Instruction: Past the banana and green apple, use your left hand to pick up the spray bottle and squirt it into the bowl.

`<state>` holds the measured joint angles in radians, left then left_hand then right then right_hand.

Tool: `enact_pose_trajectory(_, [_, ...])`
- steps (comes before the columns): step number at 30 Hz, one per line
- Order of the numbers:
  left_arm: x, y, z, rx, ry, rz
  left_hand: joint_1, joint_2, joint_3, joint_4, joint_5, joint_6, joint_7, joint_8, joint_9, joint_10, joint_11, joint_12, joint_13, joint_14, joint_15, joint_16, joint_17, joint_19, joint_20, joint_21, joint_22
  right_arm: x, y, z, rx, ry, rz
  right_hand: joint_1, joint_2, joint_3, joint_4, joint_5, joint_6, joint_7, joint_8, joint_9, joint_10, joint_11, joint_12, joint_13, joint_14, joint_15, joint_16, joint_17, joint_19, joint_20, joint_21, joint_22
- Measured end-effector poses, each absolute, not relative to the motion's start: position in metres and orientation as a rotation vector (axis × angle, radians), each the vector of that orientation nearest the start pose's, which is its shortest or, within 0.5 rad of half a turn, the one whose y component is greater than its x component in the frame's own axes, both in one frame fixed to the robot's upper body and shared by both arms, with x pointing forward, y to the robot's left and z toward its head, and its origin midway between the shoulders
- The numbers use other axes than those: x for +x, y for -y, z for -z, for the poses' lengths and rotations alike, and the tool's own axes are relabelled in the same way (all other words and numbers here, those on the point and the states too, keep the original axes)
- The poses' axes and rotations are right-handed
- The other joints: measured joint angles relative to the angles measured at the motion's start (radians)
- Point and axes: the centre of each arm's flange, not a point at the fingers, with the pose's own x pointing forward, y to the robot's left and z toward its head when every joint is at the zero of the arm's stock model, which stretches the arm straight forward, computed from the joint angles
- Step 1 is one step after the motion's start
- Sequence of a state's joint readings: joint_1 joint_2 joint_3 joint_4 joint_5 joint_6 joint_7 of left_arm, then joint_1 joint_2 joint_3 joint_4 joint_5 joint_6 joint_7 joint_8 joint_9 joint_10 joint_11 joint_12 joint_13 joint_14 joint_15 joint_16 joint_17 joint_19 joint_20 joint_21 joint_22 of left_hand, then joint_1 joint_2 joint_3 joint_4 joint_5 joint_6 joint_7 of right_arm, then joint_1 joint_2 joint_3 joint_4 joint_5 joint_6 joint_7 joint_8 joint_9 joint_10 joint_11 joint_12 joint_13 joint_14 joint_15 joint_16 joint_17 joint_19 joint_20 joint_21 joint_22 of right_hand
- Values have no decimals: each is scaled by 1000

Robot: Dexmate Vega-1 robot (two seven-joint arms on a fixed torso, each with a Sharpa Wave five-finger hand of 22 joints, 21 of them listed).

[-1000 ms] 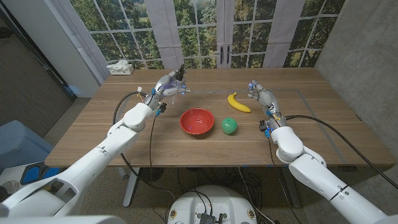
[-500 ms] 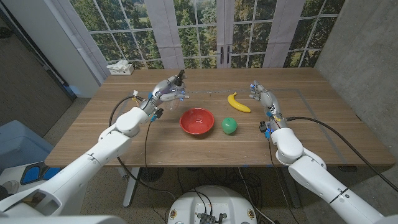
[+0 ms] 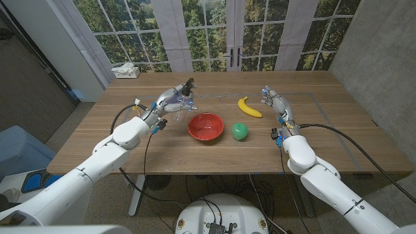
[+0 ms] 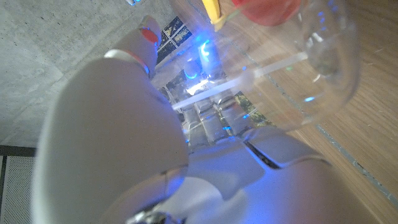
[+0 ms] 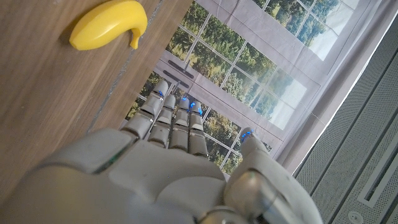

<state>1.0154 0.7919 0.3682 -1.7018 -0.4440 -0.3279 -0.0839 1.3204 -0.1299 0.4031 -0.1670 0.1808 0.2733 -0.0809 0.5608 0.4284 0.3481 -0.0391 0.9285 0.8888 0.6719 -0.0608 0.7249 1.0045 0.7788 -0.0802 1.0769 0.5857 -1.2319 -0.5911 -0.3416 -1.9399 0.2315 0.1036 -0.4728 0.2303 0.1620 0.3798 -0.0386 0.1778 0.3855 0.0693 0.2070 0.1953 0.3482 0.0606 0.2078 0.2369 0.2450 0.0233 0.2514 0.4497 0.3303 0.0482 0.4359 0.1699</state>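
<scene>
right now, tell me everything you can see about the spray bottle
The spray bottle looks like clear plastic with a dark spray head at the top. The left hand grips it, holding it off the table and tilted, head leaning toward the red bowl, just beyond the bowl's far left rim. In the left wrist view its transparent body shows a thin tube inside. Liquid level cannot be told.

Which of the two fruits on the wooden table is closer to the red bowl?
The round green apple, just beside the red bowl on its right. The curved yellow banana lies farther back, toward the right hand.
</scene>
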Motion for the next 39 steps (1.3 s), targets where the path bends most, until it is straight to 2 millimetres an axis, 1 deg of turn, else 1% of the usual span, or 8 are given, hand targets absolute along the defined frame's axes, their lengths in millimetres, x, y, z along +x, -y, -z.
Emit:
enact_pose_trajectory(3, [552,-261,8,402,745,434,0,0,0,0,0,0,0,4,2,0,0,0,0,5,-5,0,0,-1,2,0,0,522,224,57,-188,689,29,0,0,0,0,0,0,0,0,0,0,0,0,0,0,0,0,0,0,0,0,0])
enact_pose_trajectory(12, [537,-265,17,410,744,456,0,0,0,0,0,0,0,6,10,0,0,5,-5,5,-5,4,-3,-4,0,0,-2,521,223,57,-196,689,31,0,0,0,0,0,0,0,0,0,0,0,0,-5,0,0,0,0,0,0,0,0])
enact_pose_trajectory(15, [533,-265,20,407,747,471,-2,2,0,0,0,0,0,13,14,0,0,5,-8,5,-5,4,-5,-4,0,0,-2,520,222,55,-198,693,29,0,0,0,0,0,0,0,0,0,0,0,0,-5,0,0,0,-4,0,0,-3,0])
enact_pose_trajectory(19, [526,-265,22,415,753,494,-2,2,0,0,0,0,0,13,15,0,0,5,-9,5,-5,4,-5,-5,2,0,-3,520,220,54,-202,697,27,0,0,0,0,0,0,0,0,0,0,0,0,-5,0,0,0,-5,0,0,-7,0])
enact_pose_trajectory(21, [525,-266,24,418,748,495,-2,2,0,0,0,0,0,20,16,0,0,5,-9,5,-5,4,-5,-5,2,0,-4,519,219,54,-204,699,26,0,0,0,0,0,0,0,0,0,0,0,0,-5,0,0,0,-5,0,0,-7,0])
enact_pose_trajectory(26, [519,-265,28,427,746,532,-2,2,0,0,0,6,6,21,19,0,0,5,-9,5,-5,4,-4,-5,2,0,-8,519,217,54,-210,702,23,0,0,0,0,0,0,0,0,0,0,0,0,-5,0,0,0,-5,0,0,-7,2])
enact_pose_trajectory(29, [516,-264,30,436,743,553,-2,2,0,0,0,6,6,27,24,0,0,5,-9,5,-5,4,-9,-7,3,7,-8,518,216,54,-212,708,22,0,0,0,0,0,0,0,0,0,0,0,0,-5,0,0,0,-5,0,0,-7,5])
enact_pose_trajectory(39, [509,-260,35,465,731,616,-2,2,0,0,1,6,6,32,29,0,0,12,-9,5,-5,4,-9,-9,5,8,-12,516,213,55,-213,721,19,0,0,0,0,0,4,-4,0,0,0,0,0,-5,0,0,0,-5,0,0,-11,5])
